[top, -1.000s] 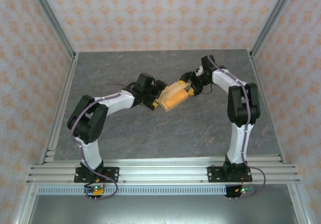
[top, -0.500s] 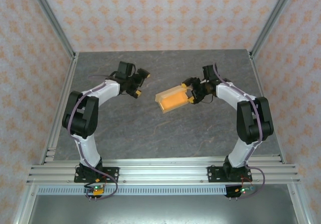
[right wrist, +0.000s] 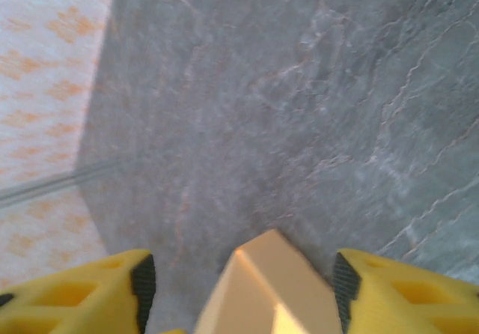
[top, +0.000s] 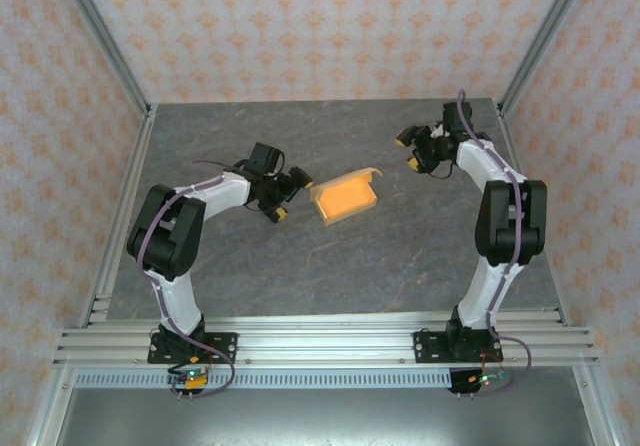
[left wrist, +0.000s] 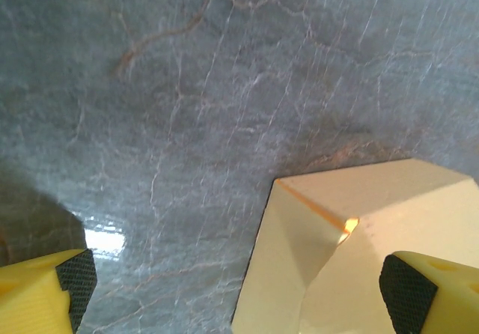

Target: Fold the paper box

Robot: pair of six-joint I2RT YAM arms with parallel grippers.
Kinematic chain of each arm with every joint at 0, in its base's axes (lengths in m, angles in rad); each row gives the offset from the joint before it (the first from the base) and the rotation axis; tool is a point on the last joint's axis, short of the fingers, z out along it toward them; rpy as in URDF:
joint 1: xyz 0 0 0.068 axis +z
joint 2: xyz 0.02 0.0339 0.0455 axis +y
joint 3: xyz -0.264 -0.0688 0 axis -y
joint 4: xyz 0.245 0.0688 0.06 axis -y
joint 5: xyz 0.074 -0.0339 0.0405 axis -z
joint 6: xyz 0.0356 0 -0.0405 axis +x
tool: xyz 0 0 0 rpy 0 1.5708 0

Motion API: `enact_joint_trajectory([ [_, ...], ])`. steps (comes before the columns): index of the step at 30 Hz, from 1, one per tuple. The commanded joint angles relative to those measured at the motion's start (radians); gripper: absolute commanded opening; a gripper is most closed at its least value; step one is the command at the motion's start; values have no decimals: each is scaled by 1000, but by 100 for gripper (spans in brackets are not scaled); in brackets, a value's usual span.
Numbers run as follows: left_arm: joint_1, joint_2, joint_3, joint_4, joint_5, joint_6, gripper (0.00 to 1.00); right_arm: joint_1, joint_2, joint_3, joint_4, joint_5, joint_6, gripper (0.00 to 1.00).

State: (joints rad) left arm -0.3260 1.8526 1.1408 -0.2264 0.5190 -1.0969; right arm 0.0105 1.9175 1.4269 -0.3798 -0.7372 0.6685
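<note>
Left gripper [top: 290,196]: pictured with its jaws spread wide and nothing held between them.
Left pads [left wrist: 408,293]: two black ribbed pads on yellow fingers are seen at the lower corners of the left wrist view. The one on the right is set in front of the cardboard, but whether it touches cannot be told.
Right gripper [top: 408,151]: shown with its yellow fingers parted and nothing clamped. It is raised over bare stone.
Right fingers [right wrist: 389,289]: a gap is left on each side between the fingers and the tan corner seen between them in the right wrist view.
Paper box [top: 345,198]: laid on the table just ahead of the left gripper's tips and well apart from the right gripper, which is pointed toward it from the other side. It is placed between the two tools, far nearer the left one.
Box, seen from above: an orange-tan rectangular tray shape is shown, with low walls folded up and one flap raised at the end nearest the right gripper.
Box, close up [left wrist: 359,259]: pale folded panels meeting at a crease are framed between the left fingertips, toward the right one. A small bright gap is lit at the fold.
Box, from the right wrist [right wrist: 262,289]: only a pointed corner is caught, low in the frame.
Table [top: 300,266]: grey marbled stone is spread beneath both tools and the box.
Wall [top: 330,26]: pale paper with an orange pattern is hung beyond the table's far edge and along both sides.
</note>
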Motion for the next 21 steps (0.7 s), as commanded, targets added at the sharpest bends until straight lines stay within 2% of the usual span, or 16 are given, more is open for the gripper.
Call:
enact_joint_trajectory([
  [1,8,-66,-14,-33,-23,26,100,19,61,-36,-59,-58,-14,47],
  [3,9,-66,-26,-17,-4,-6,100,37,76,-61,-57,-96,-11,42],
  [7,9,-38,-30,25,79,-83,100,104,90,-84,-49,-155,-6,27],
  [10,19,-37,-21,-6,83,-77,99,142,90,-103,-23,-170,43,23],
  [16,129,-68,-12,-91,52,-24,99,230,61,-200,213,-240,267,17],
  [18,146,-85,-6,-115,37,-2,99,238,28,-255,315,-238,353,16],
  [21,160,-107,-3,-129,9,7,99,218,-27,-309,366,-215,401,16],
])
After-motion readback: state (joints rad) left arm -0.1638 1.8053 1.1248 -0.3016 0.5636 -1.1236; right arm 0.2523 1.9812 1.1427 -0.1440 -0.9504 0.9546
